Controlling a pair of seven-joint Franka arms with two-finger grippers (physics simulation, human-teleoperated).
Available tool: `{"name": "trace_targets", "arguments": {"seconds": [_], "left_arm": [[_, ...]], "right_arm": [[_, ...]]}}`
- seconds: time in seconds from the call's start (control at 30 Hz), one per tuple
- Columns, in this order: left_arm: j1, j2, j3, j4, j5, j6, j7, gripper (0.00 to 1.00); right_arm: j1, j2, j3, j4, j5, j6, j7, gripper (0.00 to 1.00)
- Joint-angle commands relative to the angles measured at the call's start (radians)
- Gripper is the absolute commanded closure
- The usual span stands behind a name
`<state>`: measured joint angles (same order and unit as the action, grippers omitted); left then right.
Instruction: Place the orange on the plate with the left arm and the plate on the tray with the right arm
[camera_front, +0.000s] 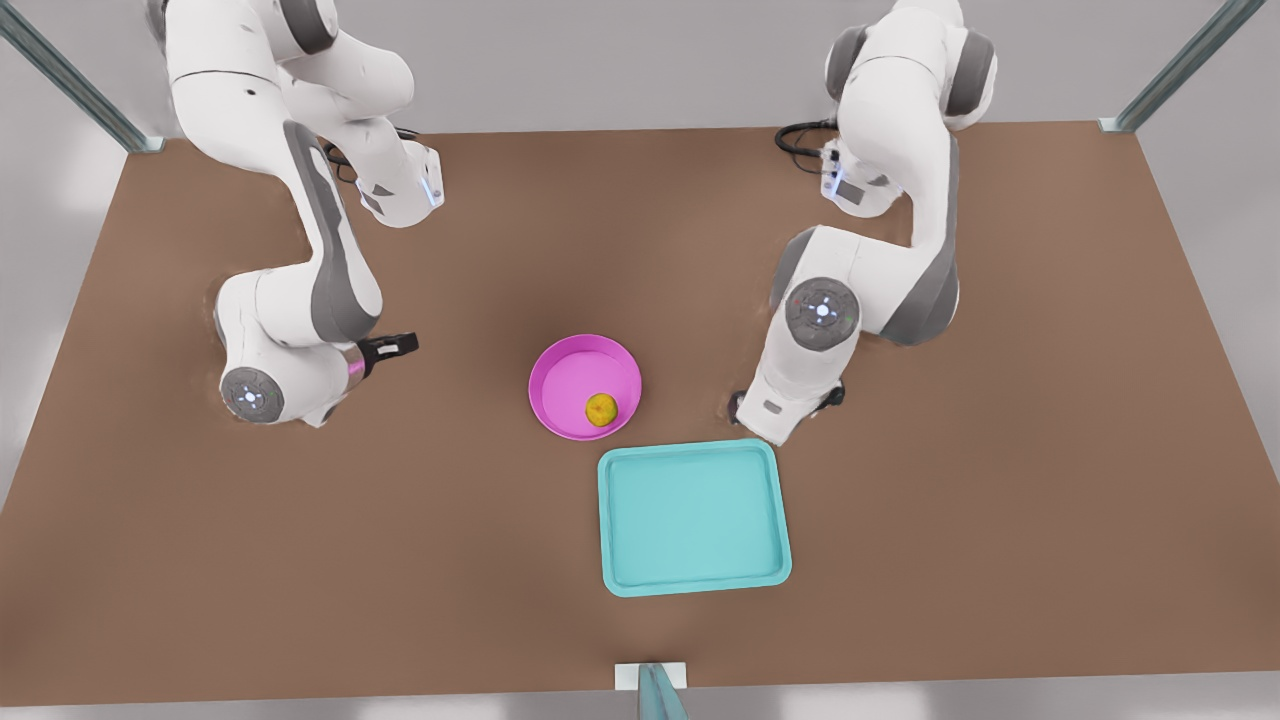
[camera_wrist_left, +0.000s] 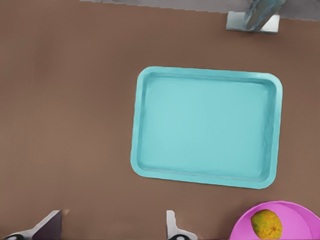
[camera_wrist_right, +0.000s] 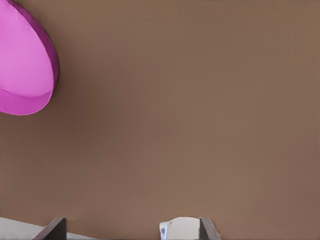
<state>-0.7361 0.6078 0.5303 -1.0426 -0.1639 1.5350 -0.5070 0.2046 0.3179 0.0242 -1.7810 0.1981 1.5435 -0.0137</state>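
- the orange (camera_front: 600, 410) is seen lying in the plate (camera_front: 570, 372) on the brown surface (camera_front: 300, 560).
- the tray (camera_front: 694, 518) is set just beside the plate, bare.
- left tool (camera_wrist_left: 112, 227) and right tool (camera_wrist_right: 127, 229): fingers spread wide, nothing held, surface below.

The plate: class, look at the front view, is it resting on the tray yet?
No. The pink plate sits on the brown table, just beyond the teal tray, with the orange inside it.
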Motion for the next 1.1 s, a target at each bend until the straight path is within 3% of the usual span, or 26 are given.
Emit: {"name": "trace_targets", "arguments": {"seconds": [0.0,0.03,0.07,0.1,0.13,0.17,0.23,0.4,1.07], "left_arm": [[0.026,-0.031,0.186,-0.001,-0.016,-0.401,0.611,0.0],[0.055,-0.052,0.211,-0.001,-0.02,-0.414,0.645,0.0],[0.14,-0.106,0.15,-0.04,-0.023,-0.389,0.619,0.0],[0.335,-0.155,-0.156,-0.066,0.042,-0.327,0.557,0.0],[0.586,-0.33,-0.524,-0.307,0.205,-0.073,0.47,0.0],[0.59,-0.425,-0.523,-0.448,0.211,0.005,0.479,0.0],[0.595,-0.324,-0.52,-0.306,0.208,-0.179,0.475,0.0],[0.592,-0.329,-0.521,-0.3,0.199,-0.187,0.467,0.0],[0.589,-0.31,-0.526,-0.3,0.202,-0.188,0.461,0.0]], "right_arm": [[0.047,0.07,0.057,-0.057,0.124,0.674,0.146,0.0],[0.073,0.113,0.065,-0.057,0.15,0.757,0.15,0.0],[0.094,0.151,0.065,-0.058,0.15,0.845,0.158,0.0],[0.104,0.173,0.065,-0.058,0.15,0.885,0.173,0.0],[0.122,0.21,0.065,-0.064,0.161,0.957,0.175,0.0],[0.13,0.21,0.066,-0.092,0.185,0.984,0.175,0.0],[0.131,0.185,0.077,-0.136,0.187,1.001,0.173,0.0],[0.079,0.158,0.075,-0.193,0.187,0.954,0.025,0.0],[0.136,0.256,0.117,-0.17,0.195,0.912,0.023,0.0]]}}
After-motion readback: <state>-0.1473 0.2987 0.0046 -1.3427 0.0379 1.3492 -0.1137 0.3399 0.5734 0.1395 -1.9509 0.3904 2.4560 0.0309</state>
